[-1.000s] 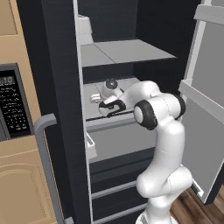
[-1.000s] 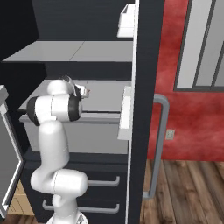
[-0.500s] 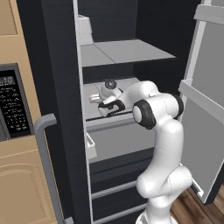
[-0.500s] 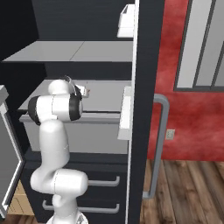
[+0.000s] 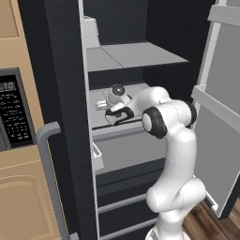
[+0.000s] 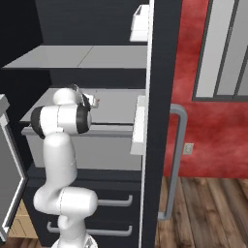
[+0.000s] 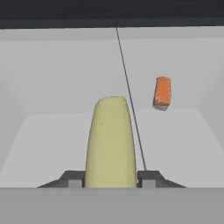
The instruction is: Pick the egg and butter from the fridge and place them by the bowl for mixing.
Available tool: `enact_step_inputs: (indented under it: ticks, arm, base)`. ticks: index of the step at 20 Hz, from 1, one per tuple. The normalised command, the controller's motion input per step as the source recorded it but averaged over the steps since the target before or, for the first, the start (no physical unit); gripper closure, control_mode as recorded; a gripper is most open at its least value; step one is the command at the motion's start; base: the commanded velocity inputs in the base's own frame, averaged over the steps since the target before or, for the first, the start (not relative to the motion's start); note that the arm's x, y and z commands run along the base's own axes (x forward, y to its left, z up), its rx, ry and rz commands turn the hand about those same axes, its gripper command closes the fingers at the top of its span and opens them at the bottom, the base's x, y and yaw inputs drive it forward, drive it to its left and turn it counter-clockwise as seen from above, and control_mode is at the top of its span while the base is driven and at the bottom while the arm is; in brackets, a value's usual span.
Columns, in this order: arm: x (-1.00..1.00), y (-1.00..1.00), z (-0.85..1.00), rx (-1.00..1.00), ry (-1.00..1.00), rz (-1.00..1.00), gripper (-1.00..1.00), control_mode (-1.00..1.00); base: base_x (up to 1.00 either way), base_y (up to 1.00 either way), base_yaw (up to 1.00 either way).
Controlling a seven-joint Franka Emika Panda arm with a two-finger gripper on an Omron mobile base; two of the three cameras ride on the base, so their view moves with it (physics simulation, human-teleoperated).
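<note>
A: Butter point(image 7: 110, 144) sits clamped between the fingers point(image 7: 110, 180), one dark tip pressed against each side, inside the fridge point(image 5: 65, 93) on its light grey shelf point(image 7: 183, 144)

B: How does it look?

A: Pale yellow, stubby, rounded at the far end. A small orange-pink bit point(image 7: 162, 92) lies apart, further back on the shelf

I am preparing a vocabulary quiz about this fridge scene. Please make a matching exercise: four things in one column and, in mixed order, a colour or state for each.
Things:
1. butter
2. claw
3. small bit on the shelf
4. fridge

Colour or state:
A. orange-pink
B. black, doors open
C. pale yellow
D. shut on the butter

Pairs: 1-C, 2-D, 3-A, 4-B
</note>
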Motion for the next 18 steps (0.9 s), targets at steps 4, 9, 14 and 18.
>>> enact_step_inputs:
  ticks: [4, 9, 14, 18]
  arm:
    - [-0.12, 0.00, 0.31, 0.02, -0.16, 0.00, 1.00, -1.00]
    - [-0.12, 0.00, 0.27, 0.02, -0.09, 0.00, 1.00, -1.00]
    - [-0.33, -0.05, 0.11, 0.02, -0.11, 0.00, 1.00, -1.00]
    - [-0.76, -0.13, 0.48, 0.06, -0.29, 0.00, 1.00, -1.00]
  base:
    - [0.00, 0.00, 0.00]
    - [0.00, 0.00, 0.00]
    - [0.00, 0.00, 0.00]
    - [0.00, 0.00, 0.00]
